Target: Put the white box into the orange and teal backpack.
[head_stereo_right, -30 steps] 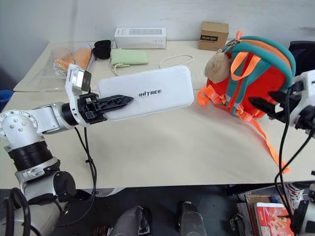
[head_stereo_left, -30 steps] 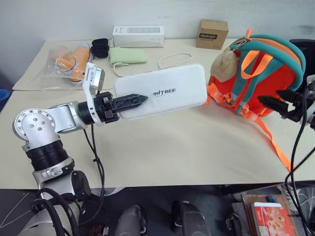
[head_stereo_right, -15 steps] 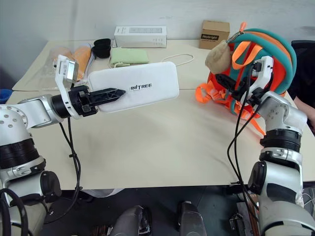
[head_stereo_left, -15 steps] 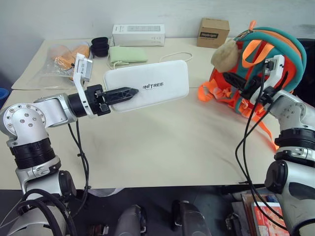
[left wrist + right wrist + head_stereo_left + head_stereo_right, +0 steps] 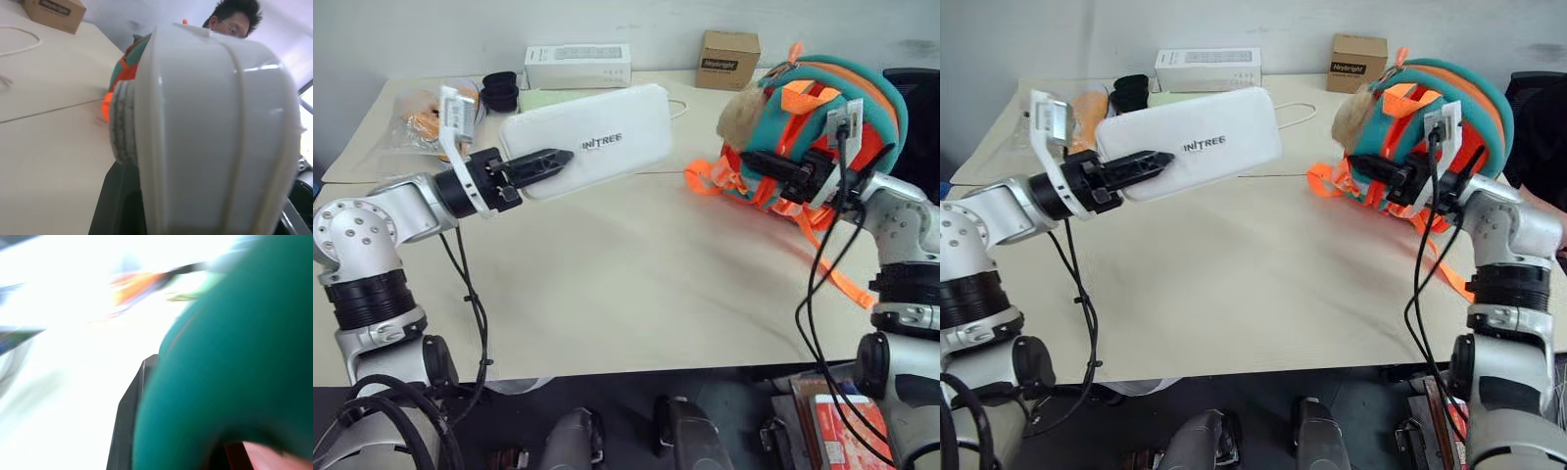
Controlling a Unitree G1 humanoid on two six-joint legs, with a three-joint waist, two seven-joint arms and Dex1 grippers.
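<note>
My left gripper (image 5: 548, 160) is shut on the near end of the white box (image 5: 602, 137) and holds it level above the table, lettering up. In the left wrist view the white box (image 5: 210, 127) stands close in front of the camera. The orange and teal backpack (image 5: 847, 103) stands upright at the table's right, a beige plush toy (image 5: 739, 113) on its front. My right gripper (image 5: 756, 163) reaches in from the right across the backpack's front, fingers together on its teal trim (image 5: 234, 347). A gap of bare table lies between the box's far end and the backpack.
At the table's (image 5: 607, 323) back stand a long white carton (image 5: 578, 66) and a small brown box (image 5: 728, 60). A black item (image 5: 499, 93), a plastic bag (image 5: 416, 117) with orange things and a white cord (image 5: 677, 106) lie back left. A person's head (image 5: 234, 19) shows behind the backpack.
My right gripper swung left onto the backpack's front and closed on its trim. My left arm carried the white box a little up and to the left.
</note>
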